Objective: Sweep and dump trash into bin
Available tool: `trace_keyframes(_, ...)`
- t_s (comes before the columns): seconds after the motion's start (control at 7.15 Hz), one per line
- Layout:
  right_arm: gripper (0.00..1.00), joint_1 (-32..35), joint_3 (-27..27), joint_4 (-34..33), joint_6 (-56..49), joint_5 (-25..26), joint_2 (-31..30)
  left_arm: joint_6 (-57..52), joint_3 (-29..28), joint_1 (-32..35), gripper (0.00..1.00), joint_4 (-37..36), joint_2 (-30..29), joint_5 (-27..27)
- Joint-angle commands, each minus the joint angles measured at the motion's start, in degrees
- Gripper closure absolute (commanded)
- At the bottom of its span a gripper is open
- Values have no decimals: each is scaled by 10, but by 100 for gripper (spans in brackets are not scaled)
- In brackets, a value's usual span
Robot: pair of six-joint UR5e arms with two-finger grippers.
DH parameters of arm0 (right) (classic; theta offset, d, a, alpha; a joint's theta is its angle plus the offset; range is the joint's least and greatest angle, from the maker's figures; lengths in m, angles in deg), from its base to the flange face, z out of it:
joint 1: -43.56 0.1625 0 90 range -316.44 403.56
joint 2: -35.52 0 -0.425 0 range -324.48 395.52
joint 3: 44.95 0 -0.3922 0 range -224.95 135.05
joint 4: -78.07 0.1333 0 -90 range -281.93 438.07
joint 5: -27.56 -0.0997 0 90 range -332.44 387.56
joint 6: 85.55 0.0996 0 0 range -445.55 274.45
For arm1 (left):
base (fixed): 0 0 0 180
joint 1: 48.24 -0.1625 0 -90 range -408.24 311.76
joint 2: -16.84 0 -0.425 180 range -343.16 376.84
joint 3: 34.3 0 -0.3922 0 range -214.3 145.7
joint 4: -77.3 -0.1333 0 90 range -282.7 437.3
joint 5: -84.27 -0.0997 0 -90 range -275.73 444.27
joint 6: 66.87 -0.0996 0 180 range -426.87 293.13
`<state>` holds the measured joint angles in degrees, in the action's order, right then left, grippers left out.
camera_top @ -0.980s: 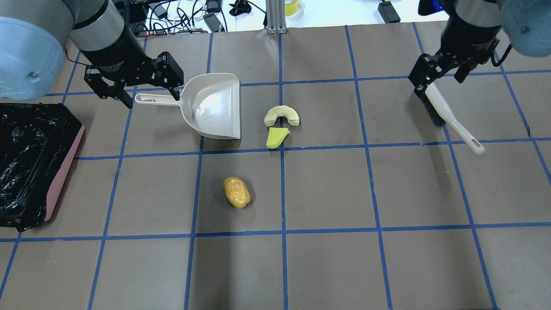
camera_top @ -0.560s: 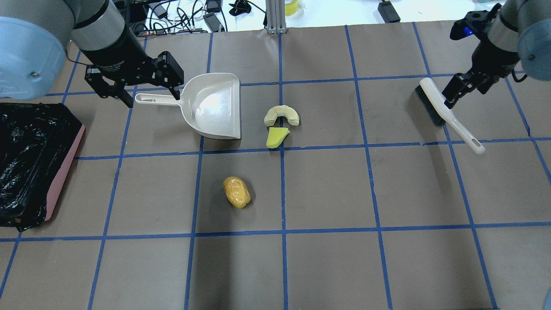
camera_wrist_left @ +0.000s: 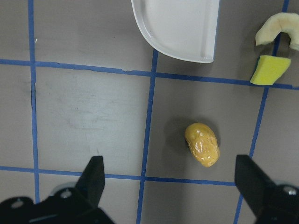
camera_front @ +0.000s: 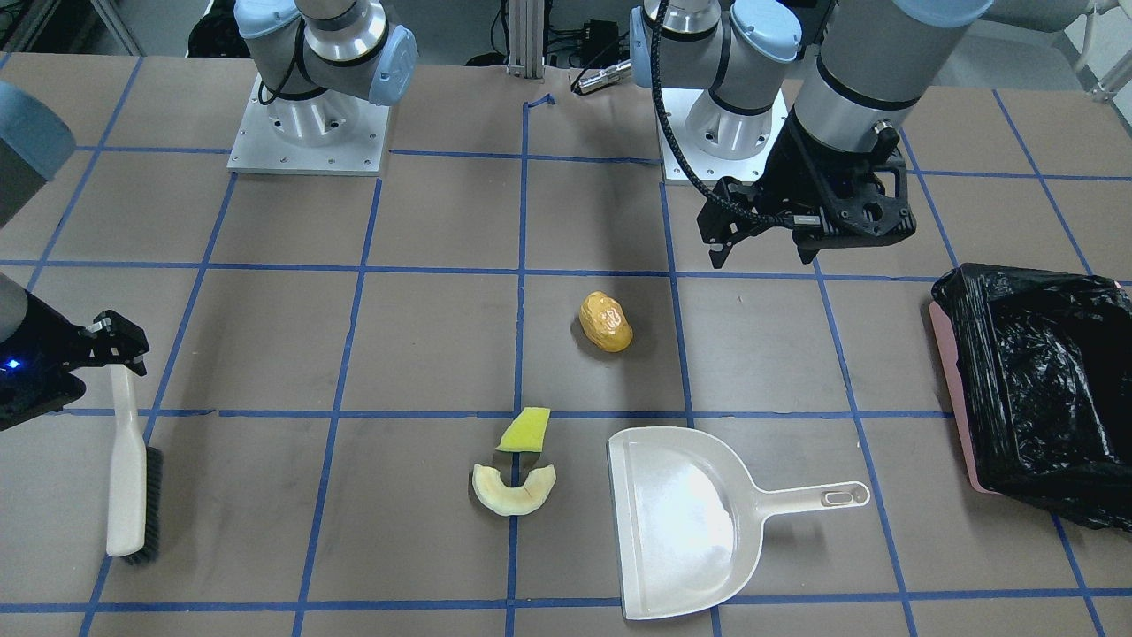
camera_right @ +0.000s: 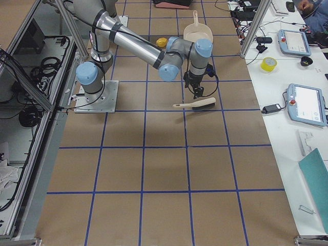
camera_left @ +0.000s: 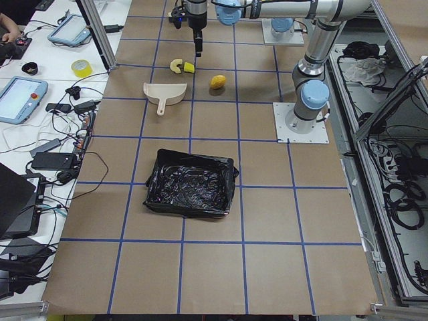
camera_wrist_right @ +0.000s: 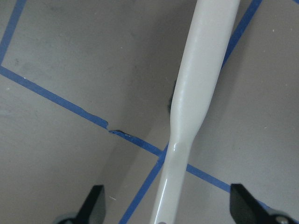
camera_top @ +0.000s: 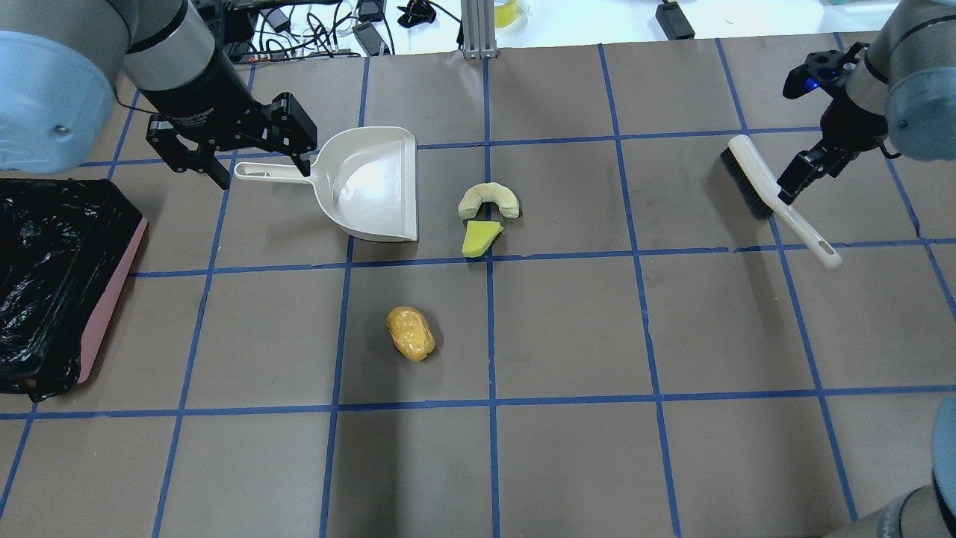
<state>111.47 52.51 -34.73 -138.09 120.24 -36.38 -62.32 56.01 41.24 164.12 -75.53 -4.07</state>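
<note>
Cream brush (camera_top: 754, 183) flat on surface (camera_top: 567, 336) — my right claw (camera_top: 805, 173) has slid from bristles to handle neck, spread astride it, nothing pinched. Left claw (camera_front: 762, 248) spread above bare table beside the lump, unmoved. Crescent (camera_top: 488, 200), wedge (camera_top: 480, 237), lump (camera_top: 410, 334) unswept; bin (camera_top: 112, 299) at left edge — grasp next, I reckon.

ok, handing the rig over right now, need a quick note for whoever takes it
Left claw: open, empty, raised above the table.
Right claw: open over the handle of the white black-bristled brush, which lies ungripped on the table.
The cream plastic dustpan lies flat, ungripped. Off its mouth sit the pale cream crescent slice and the yellow-green sponge-like wedge. The glossy orange-yellow lump lies apart, nearer the robot.
The pink black-bagged bin is on the robot's left.
Done: nothing swept.
Left: grip both tools, sweep, dump.
</note>
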Motion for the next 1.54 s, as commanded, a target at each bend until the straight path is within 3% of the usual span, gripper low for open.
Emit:
trace_keyframes(0.0, 9, -18, 64, -55, -44, 44, 7, -94, 14, -16, 0, -63, -27, -2)
trace_keyframes(0.28, 15, -20, 85, -60, -44, 44, 4, -262, 15, -56, 0, -116, -64, 2)
trace_keyframes(0.56, 50, -27, 85, -69, -62, 46, 4, -449, 13, -63, 0, -184, -106, 2)
trace_keyframes(0.84, 92, -27, 82, -65, -57, 46, 4, -612, 0, -64, 0, -213, -168, 1)
trace_keyframes(0.98, 100, -27, 80, -60, -54, 47, -4, -746, -10, -75, 0, -219, -193, -2)
trace_keyframes(1.12, 100, -27, 80, -59, -44, 45, -12, -848, -22, -95, 0, -225, -214, -3)
trace_keyframes(1.4, 100, -6, 77, -43, 43, 38, -41, -956, -36, -98, 1, -287, -262, -1)
